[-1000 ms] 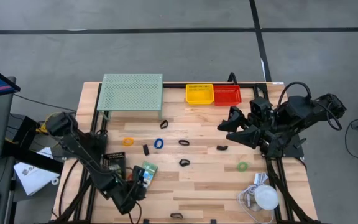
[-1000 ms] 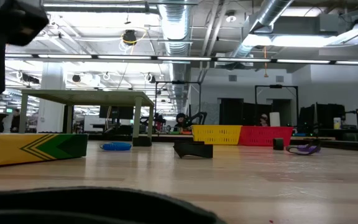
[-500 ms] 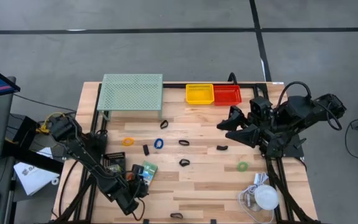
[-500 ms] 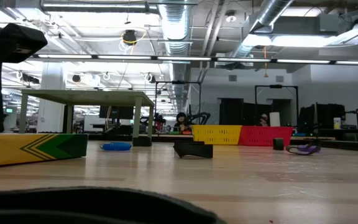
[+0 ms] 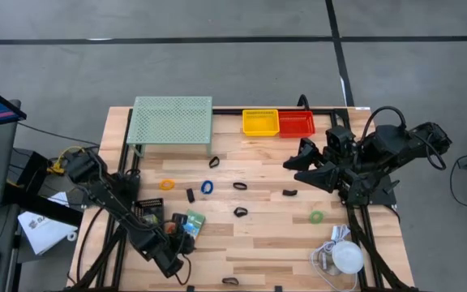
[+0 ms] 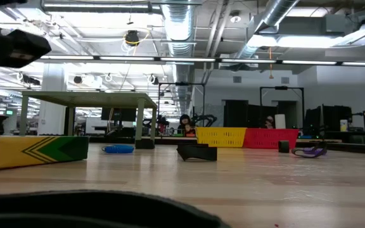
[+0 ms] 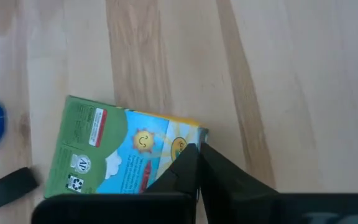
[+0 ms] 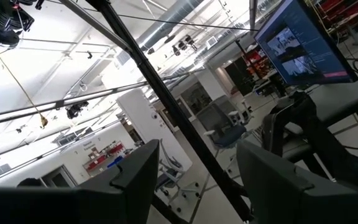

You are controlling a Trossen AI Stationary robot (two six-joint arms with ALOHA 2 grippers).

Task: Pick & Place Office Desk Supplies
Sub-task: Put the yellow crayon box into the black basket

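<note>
- Left gripper (image 7: 197, 163) low over the near-left part of the wooden desk (image 5: 266, 235), fingers pressed together at the yellow edge of a green card-backed pack (image 7: 117, 152); no clear hold on the pack visible.
- Same pack (image 5: 191, 222) lying flat on the desk, just beside the left gripper (image 5: 178, 235) in the high view.
- Right gripper (image 5: 292, 162) raised above the far-right part of the desk, fingers part open, nothing between them; pointed out at the room in its wrist view.
- Blue ring (image 5: 207, 187) and orange ring (image 5: 167, 184) near the desk's middle-left, apart from each other.
- Green ring (image 5: 317, 216) toward the right side.
- Black clips (image 5: 240, 212) scattered across the middle.
- Yellow basket (image 5: 260, 122) touching red basket (image 5: 297, 123) at the far edge.
- Pale-green mesh stand (image 5: 172, 121) at the far left.
- White dome with cord (image 5: 348, 257) at the near-right corner.
</note>
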